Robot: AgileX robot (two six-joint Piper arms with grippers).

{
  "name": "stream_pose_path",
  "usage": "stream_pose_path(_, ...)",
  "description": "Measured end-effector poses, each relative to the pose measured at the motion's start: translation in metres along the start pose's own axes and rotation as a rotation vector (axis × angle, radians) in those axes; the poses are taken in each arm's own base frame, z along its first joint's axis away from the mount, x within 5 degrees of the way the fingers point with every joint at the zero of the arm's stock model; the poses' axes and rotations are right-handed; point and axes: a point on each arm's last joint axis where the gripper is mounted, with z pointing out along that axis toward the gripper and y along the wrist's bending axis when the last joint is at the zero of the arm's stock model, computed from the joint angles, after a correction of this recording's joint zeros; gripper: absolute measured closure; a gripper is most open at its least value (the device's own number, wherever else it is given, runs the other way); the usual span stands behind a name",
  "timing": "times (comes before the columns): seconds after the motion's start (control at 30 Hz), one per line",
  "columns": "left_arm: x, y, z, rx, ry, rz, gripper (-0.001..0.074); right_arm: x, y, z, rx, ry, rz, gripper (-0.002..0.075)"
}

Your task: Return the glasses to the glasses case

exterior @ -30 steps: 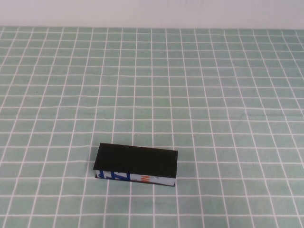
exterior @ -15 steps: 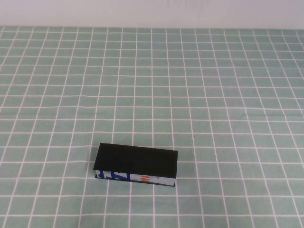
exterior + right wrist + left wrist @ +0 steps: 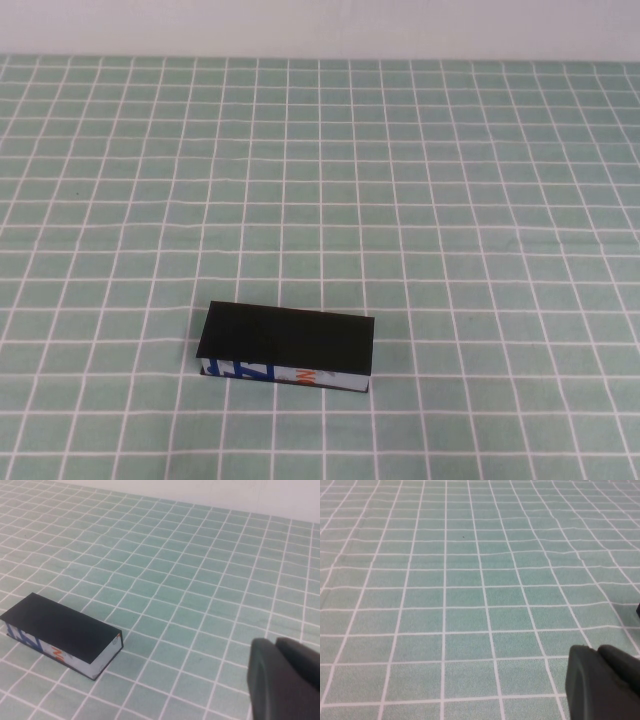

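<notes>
Glasses case (image 3: 287, 340) sat in the lower part of the high view, a little left of centre, flat on the worktop (image 3: 470, 200). It was a matte black box with the flap lid down and closed. Its long side ran roughly left to right across the frame, slightly skewed, with the right end a touch lower. The front edge with blue, white and orange print faced the bottom of the frame (print too small to read). Nothing touched the case, and bare cloth showed on all sides of it.

The worktop was covered in a pale green cloth with a white grid, a bit wrinkled in places. A plain white wall (image 3: 320, 25) ran along the top edge of the high view.

Left gripper (image 3: 605, 682) showed only as a dark rounded chunk at the edge of the left wrist view. It hung over bare green cloth with nothing under or near it. Its jaws were shut (only one bit of it visible).

Right gripper (image 3: 282, 680) showed the same way in the right wrist view, as one dark rounded piece over the cloth. The glasses case (image 3: 60, 632) was in that view too, well apart from the gripper, with several grid squares of cloth between them. The closed lid faced up and the printed edge was visible along one long side. The right jaws were shut too, and nothing was seen held.
</notes>
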Motion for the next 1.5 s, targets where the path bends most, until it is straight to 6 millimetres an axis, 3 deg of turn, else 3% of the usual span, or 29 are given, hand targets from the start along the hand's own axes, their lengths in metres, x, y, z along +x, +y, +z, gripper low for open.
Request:
stream_pose_path(0.3,0.0,0.0,0.0,0.0,0.002,0.0,0.0737,0.001,-0.001,-0.005,0.014,-0.028,0.009,0.0737)
stream_pose_path(0.87,0.0,0.0,0.0,-0.001,0.001,0.001,0.0737,0.005,-0.013,-0.04,0.379,-0.199,0.104,0.0737)
stream_pose_path(1.13,0.0,0.0,0.0,-0.002,0.002,0.002,0.0737,0.042,-0.017,-0.025,0.393,-0.106,0.132,0.0737)
stream_pose_path(1.5,0.0,0.0,0.0,-0.002,0.002,0.002,0.0737,0.121,-0.026,0.012,0.407,-0.024,0.157,0.0737)
